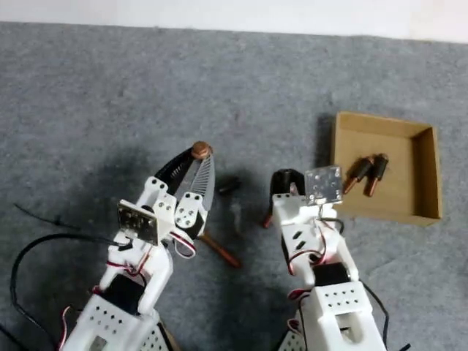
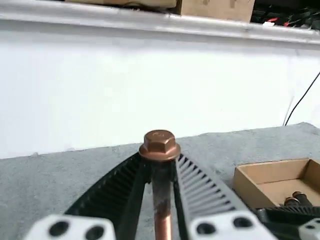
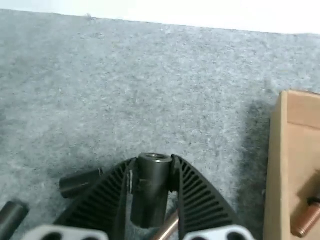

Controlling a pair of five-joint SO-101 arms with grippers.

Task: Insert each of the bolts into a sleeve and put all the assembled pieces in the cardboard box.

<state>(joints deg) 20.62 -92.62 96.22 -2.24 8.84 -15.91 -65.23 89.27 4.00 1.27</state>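
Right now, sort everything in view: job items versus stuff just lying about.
Job: bolt in left claw; sleeve in right claw; two loose bolts; two loose sleeves; cardboard box holding two assembled pieces.
Lying about: black cable on the table; boxes on the ledge behind.

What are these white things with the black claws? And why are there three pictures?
They are two robot arms at a grey table. One picture looks down from above; the other two come from a camera on each arm's wrist. The left arm's jaws hold a copper bolt. The right arm's jaws hold a black sleeve, a tube the bolt slides into. Two loose sleeves and two more bolts lie on the table. The cardboard box already has two finished pieces inside.
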